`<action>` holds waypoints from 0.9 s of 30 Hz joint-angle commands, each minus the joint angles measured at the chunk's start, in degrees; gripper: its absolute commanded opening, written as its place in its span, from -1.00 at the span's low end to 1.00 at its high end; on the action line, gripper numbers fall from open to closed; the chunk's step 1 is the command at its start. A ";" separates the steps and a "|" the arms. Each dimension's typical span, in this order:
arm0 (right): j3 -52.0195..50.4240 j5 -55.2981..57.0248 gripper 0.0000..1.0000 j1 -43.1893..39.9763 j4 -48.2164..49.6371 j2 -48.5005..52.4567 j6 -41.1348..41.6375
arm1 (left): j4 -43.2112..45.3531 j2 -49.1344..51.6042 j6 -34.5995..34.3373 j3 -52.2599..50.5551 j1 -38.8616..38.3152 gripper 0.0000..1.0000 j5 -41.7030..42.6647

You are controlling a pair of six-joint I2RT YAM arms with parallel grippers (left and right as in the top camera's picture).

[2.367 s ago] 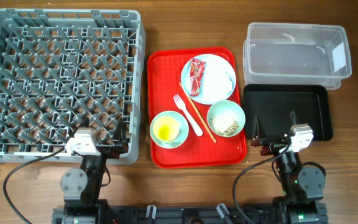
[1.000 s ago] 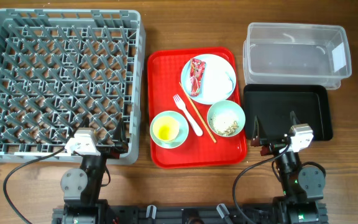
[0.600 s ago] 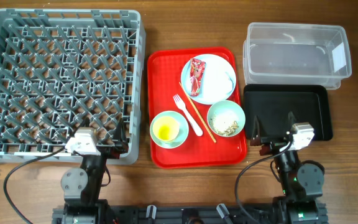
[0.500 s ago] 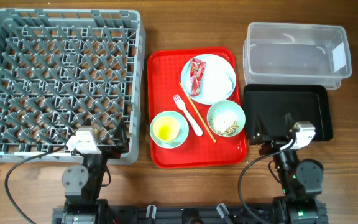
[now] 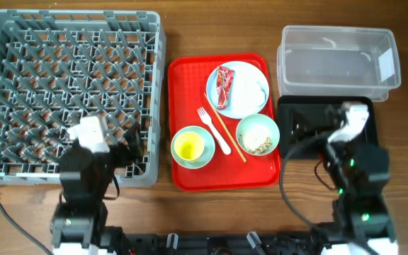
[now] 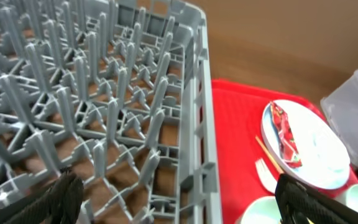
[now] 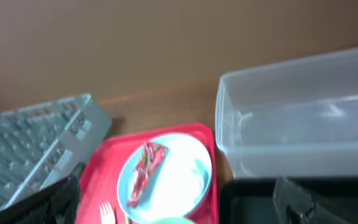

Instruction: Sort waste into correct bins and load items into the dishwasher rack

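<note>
The dishwasher rack [image 5: 69,78] occupies the left side of the tabletop [image 5: 211,28] and holds nothing on its pegs. Just to its right lies the red serving tray [image 5: 190,85], which carries all items and waste. At the far end of the serving tray sits the pale blue plate [image 5: 243,105], with the red snack wrapper [image 5: 223,86] on its left half and the white paper wad [image 5: 261,88] at its right edge. At the near end stand two bowls: the left bowl [image 5: 206,157] contains the yellow cup [image 5: 189,148], and the right bowl [image 5: 242,127] contains the food scraps [image 5: 261,141]. The white fork [image 5: 213,129] and the chopsticks [image 5: 225,129] lie on the serving tray between the two bowls, side by side, running diagonally toward the plate. The clear tub [image 5: 388,67] stands at the far right, and the black tray [image 5: 365,113] lies directly in front of it, touching or nearly so. The left gripper [image 6: 178,180] hangs over the near right corner of the rack, jaws spread wide and empty. The right gripper [image 7: 176,182] hangs over the black tray, jaws likewise spread wide and empty.
</note>
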 commanded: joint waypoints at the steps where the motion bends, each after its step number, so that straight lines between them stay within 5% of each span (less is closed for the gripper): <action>1: 13.92 -2.21 0.99 0.28 -7.58 10.43 -6.73 | -3.48 7.85 -0.50 8.96 0.31 1.00 2.73; 8: 38.47 -2.91 1.00 0.28 -33.42 26.25 -7.61 | -5.16 11.67 -0.52 12.20 0.31 1.00 2.73; 27: 39.36 -4.55 1.00 2.16 -31.10 33.59 -7.37 | -6.40 11.67 -0.50 12.20 0.31 1.00 2.73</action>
